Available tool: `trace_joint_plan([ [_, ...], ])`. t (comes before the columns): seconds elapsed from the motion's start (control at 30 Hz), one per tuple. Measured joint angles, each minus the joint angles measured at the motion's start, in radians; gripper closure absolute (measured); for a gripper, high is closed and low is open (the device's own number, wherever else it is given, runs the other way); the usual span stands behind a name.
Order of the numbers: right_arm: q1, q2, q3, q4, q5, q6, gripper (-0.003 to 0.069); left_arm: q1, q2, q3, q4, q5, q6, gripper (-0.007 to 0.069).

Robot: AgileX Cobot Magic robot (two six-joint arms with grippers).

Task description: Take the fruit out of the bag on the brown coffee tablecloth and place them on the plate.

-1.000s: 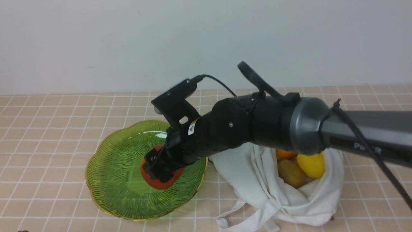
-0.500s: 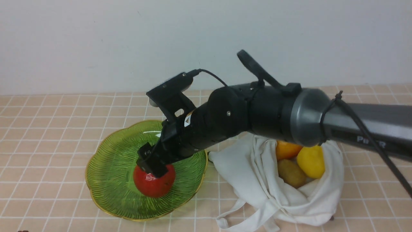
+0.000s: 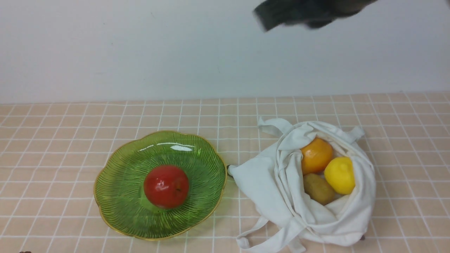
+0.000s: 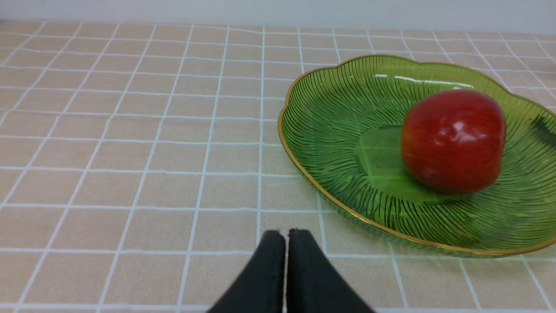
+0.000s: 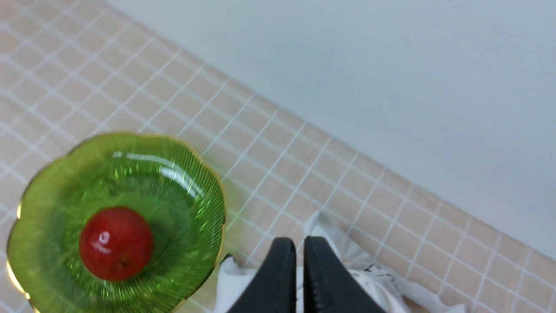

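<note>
The fruit (image 3: pixel 317 154) is split between two places on the tablecloth (image 3: pixel 56 168) in my front view: the apple (image 3: pixel 166 186) sits in the plate (image 3: pixel 123 214), and the orange (image 3: pixel 314 160), lemon (image 3: pixel 340 175) and kiwi (image 3: pixel 318 189) lie in the bag (image 3: pixel 260 179). The plate is on the left side of the cloth, well apart from its far edge, where the wall (image 3: pixel 140 49) begins; the bag is on the right side, its mouth open (one strap handle (image 3: pixel 274 240) trails from it on my side). Inside, the orange lies nearest the cloth's far edge, the kiwi nearer me, and the lemon to the right of both. My right arm (image 3: pixel 309 12) shows blurred, high against the wall, with its fingertips out of this view. From my left wrist, I see the apple in the green plate beyond my left pincer (image 4: pixel 285 237); its tips are together (just a thin slit shows between them), with nothing gripped. From my right wrist, I see my right pincer (image 5: pixel 299 243) closed on nothing, its tips pointing over part of the white bag, while the apple rests in the plate, apart from it.
</note>
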Motion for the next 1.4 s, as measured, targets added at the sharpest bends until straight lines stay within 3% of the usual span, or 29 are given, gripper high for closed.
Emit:
trace_joint_plan([
  [0.17,0.0,-0.231,0.049,-0.006,0.009,0.042,0.0671,0.0,0.0,0.0,0.0,0.0,0.0,0.0632],
  [0.33,0.0,-0.571,0.27,-0.008,-0.028,0.111,0.0671,0.0,0.0,0.0,0.0,0.0,0.001,0.0632],
  [0.37,0.0,-0.736,0.419,-0.009,-0.129,0.122,0.0671,0.0,0.0,0.0,0.0,0.0,0.001,0.0632],
  [0.53,0.0,-1.074,0.786,-0.003,-0.347,0.161,0.0671,0.0,0.0,0.0,0.0,0.0,0.001,0.0632],
  [0.73,0.0,-1.419,1.15,0.011,-0.431,0.209,0.0671,0.0,0.0,0.0,0.0,0.0,0.001,0.0632],
  [1.1,0.001,-1.336,1.227,0.044,-0.372,0.239,0.0671,0.0,0.0,0.0,-0.003,0.0,0.001,0.0632],
  [1.4,0.001,-1.326,1.244,0.103,-0.544,0.149,0.0671,0.0,0.0,0.0,-0.003,0.0,-0.001,0.0632],
])
